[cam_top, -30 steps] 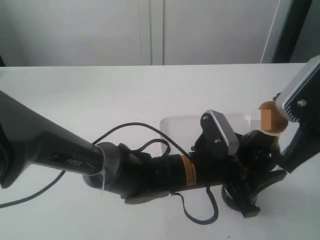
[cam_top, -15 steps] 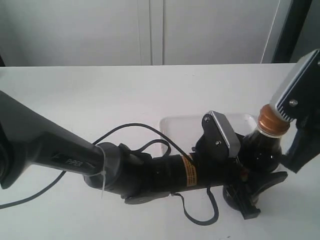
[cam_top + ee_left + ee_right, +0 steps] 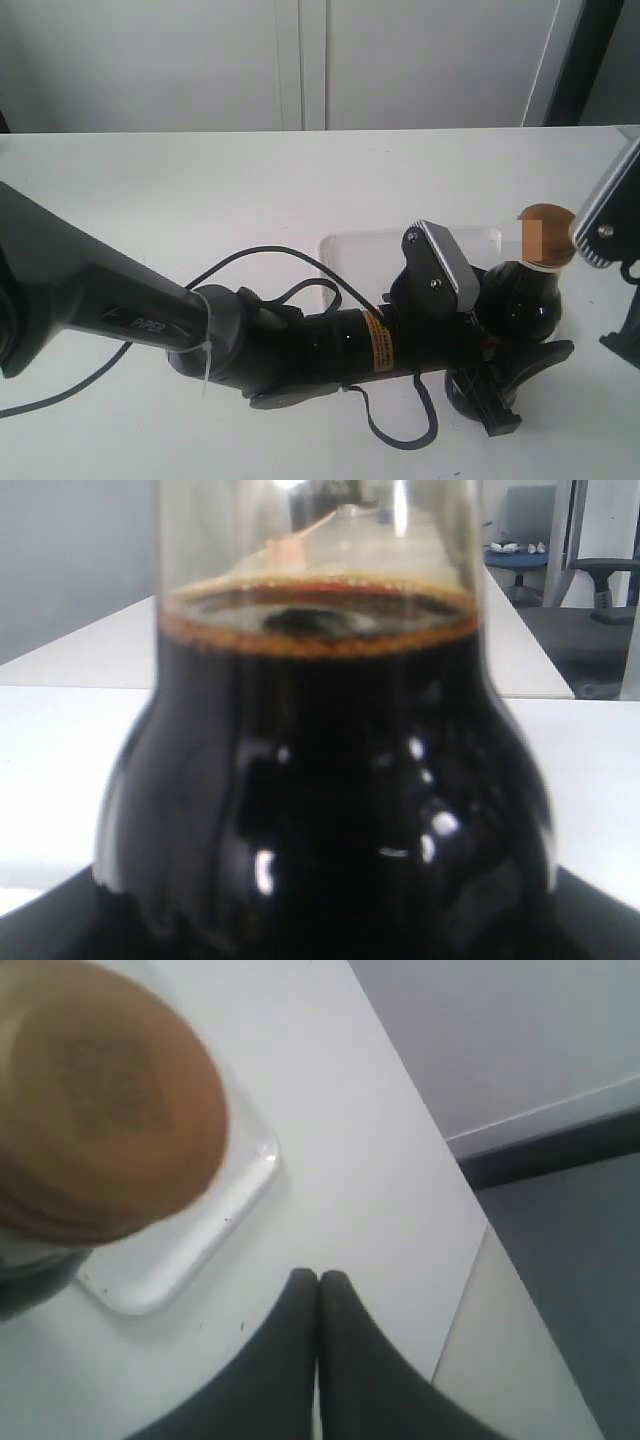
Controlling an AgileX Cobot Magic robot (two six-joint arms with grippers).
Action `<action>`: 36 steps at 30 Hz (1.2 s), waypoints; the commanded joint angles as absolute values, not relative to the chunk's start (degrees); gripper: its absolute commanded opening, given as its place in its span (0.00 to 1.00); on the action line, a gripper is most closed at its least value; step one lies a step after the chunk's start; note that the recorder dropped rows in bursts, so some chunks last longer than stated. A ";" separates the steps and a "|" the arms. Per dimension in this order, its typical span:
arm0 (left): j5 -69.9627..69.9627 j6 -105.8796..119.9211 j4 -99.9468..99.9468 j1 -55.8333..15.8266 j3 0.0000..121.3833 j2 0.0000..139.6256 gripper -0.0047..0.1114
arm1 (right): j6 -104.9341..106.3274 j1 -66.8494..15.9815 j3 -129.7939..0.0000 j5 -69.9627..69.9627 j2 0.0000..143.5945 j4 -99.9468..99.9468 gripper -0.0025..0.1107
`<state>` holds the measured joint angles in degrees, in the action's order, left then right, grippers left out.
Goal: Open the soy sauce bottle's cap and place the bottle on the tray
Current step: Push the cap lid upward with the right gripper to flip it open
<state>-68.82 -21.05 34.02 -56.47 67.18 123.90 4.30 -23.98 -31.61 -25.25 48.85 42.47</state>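
Matte black arm (image 3: 90, 290), white PIPER lettering (image 3: 148, 324), orange warning label (image 3: 376, 345), looping black cable (image 3: 270, 252)

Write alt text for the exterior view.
The left gripper clasps the middle of the upright soy sauce bottle, which carries its copper cap. The right gripper hangs beside the cap, not touching it. The tray lies behind the bottle on the white table.

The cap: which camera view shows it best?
Right wrist view: the cap looms large, close up, top face visible. Exterior view shows it small, atop the soy sauce bottle. Left wrist view misses it.
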 commanded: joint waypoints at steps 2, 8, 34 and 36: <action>-69.96 -20.78 33.45 -56.67 67.40 123.42 0.04 | 3.53 -27.04 -28.82 -25.04 46.07 47.64 0.02; -69.96 -20.78 33.45 -56.67 67.40 123.42 0.04 | 0.37 -29.60 -28.62 -24.69 47.60 50.07 0.02; -69.96 -20.78 31.79 -56.67 67.40 123.42 0.04 | -7.92 -33.16 -29.47 -20.22 48.27 54.72 0.02; -69.96 -20.78 31.79 -56.67 67.40 123.42 0.04 | -7.92 -34.28 -29.47 -20.61 48.27 54.93 0.02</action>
<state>-68.70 -21.50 32.69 -56.47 67.18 123.99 -7.50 -32.63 -29.37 -22.13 48.07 55.30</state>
